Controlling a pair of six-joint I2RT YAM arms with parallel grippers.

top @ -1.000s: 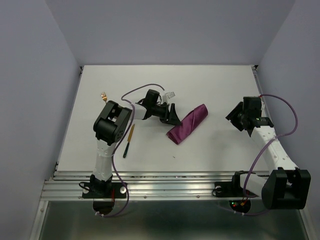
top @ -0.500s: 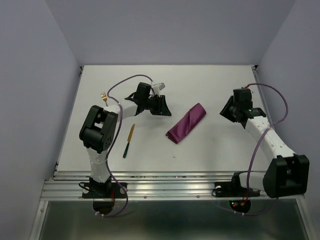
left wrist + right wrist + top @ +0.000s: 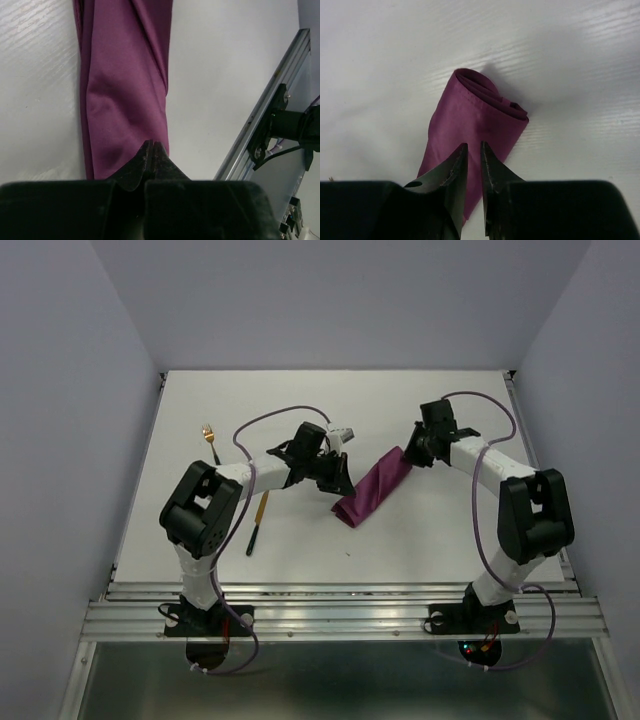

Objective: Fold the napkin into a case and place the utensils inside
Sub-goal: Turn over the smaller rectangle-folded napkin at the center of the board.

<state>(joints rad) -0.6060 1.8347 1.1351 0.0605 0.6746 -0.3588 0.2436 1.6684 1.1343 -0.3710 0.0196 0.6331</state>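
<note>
The case (image 3: 375, 486) lies mid-bench as a narrow, smooth plum-purple strip, set on a slant. Its rolled, layered end points toward the right hand (image 3: 414, 452). That hand hangs over this end, its 2 black fingers almost together with a thin slit between, gripping nothing. The left hand (image 3: 336, 476) is at the strip's other end, pointed tips pressed closed and empty. On the white, faintly grained bench (image 3: 430, 540), the gold-bladed knife (image 3: 257, 523) and the fork (image 3: 208, 433) lie to the left.
</note>
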